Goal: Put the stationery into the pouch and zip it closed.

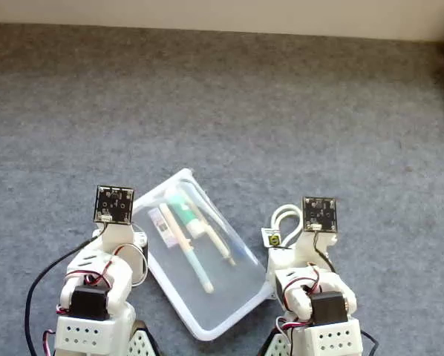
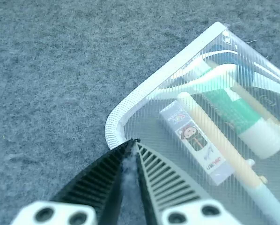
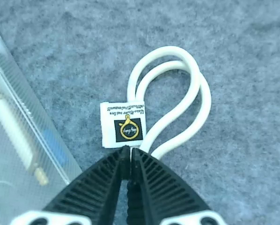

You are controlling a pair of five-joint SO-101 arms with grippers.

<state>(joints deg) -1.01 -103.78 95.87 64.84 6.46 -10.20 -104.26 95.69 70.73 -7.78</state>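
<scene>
The grey felt-covered bench [image 1: 281, 96] carries everything. The left arm [image 1: 96, 289] and the right arm [image 1: 315, 297] stand at its near edge, and the clear mesh-walled pouch [image 1: 222, 304] lies flat and slantwise between them. The stationery is inside the pouch, seen through its wall. A green-and-white marker [image 2: 233, 112] lies near the far corner, and a long cream pen [image 2: 215, 136] with a pale blue end lies just beside it. A small boxed eraser [image 2: 196, 143] in a printed sleeve touches that pen on the side towards the left arm, and a thinner pen [image 1: 218, 241] runs along the side towards the right arm. I cannot tell whether the zip is fully drawn. The left jaws are clenched together, with their tips at the pouch's rounded white corner [image 2: 113, 129]. I cannot tell whether they nip any of its edge. Beside the pouch, on the right arm's side, a white cord loop [image 3: 196, 93] lies doubled on the felt. A small white tag [image 3: 124, 124] with a black and yellow square rests against it. The right jaws are also pressed together, and their tips touch the tag's nearer edge where the cord's ends run under them. I cannot tell whether they pinch cord or tag.
</scene>
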